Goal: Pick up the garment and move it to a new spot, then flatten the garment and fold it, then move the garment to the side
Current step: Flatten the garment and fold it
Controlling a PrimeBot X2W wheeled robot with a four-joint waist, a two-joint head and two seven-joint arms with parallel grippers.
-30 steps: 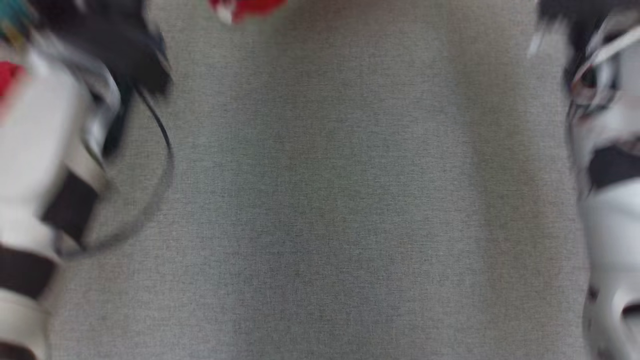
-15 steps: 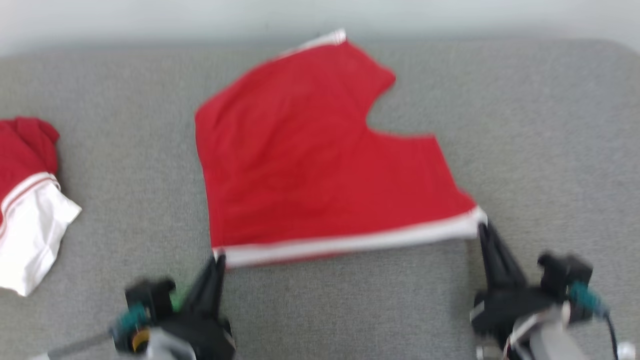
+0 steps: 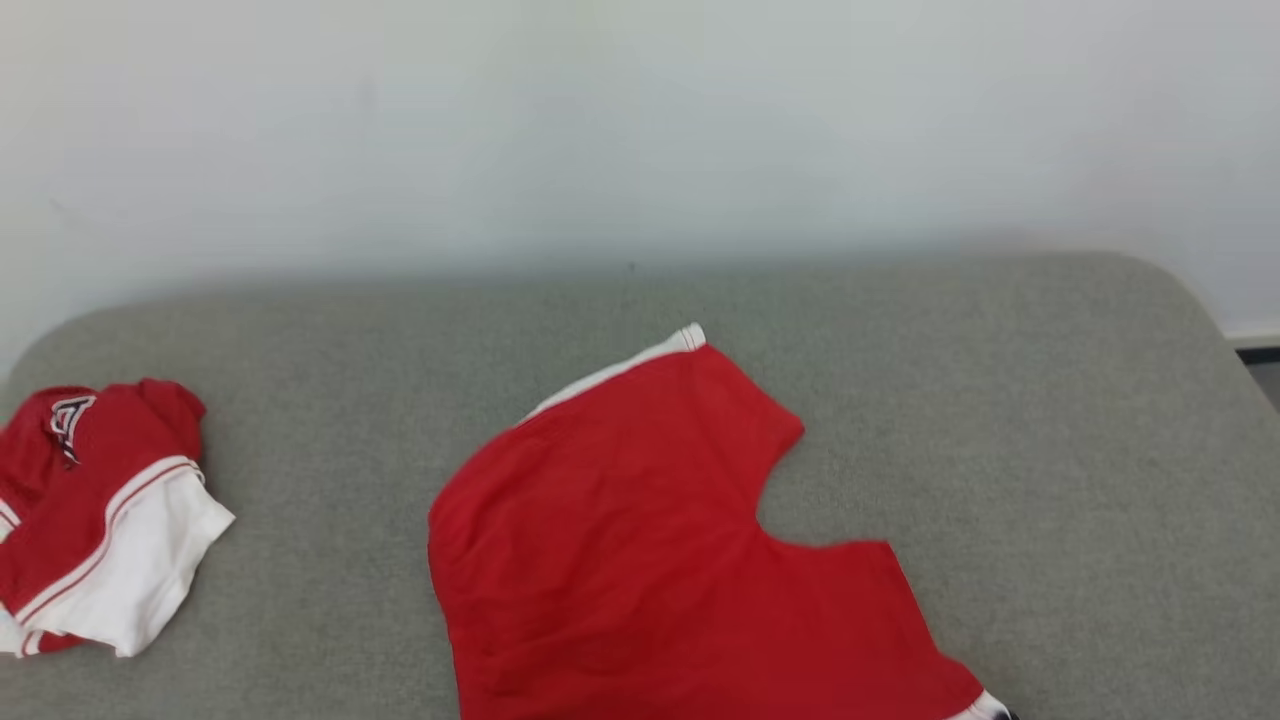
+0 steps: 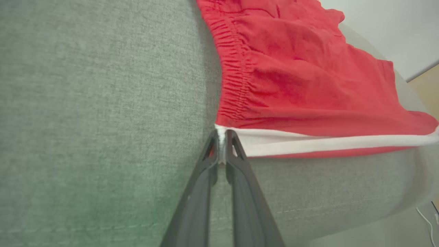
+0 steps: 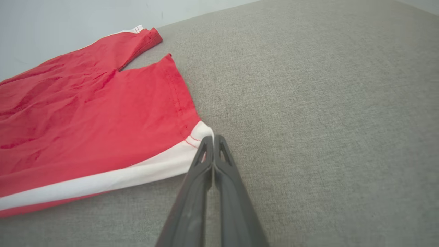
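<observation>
The garment (image 3: 640, 540) is a pair of red shorts with a white side band, spread nearly flat on the grey padded surface (image 3: 1000, 400). In the left wrist view my left gripper (image 4: 222, 138) is shut on the white corner of the garment (image 4: 308, 79), just below its gathered waistband. In the right wrist view my right gripper (image 5: 212, 139) is shut on the white corner at the leg hem of the garment (image 5: 85, 120). Both pinched corners lie low against the surface. The garment's near edge runs off the bottom of the head view.
A second red and white garment (image 3: 100, 520) lies crumpled at the far left of the surface. A pale wall (image 3: 640, 120) stands behind it. The surface's rounded edge (image 3: 1200, 300) drops off at the right, and its near edge (image 4: 343, 212) lies just below my left gripper.
The head camera has swung upward, so the whole picture shifted down and both grippers slid out past the bottom edge. Both stay shut on the garment's corners.
</observation>
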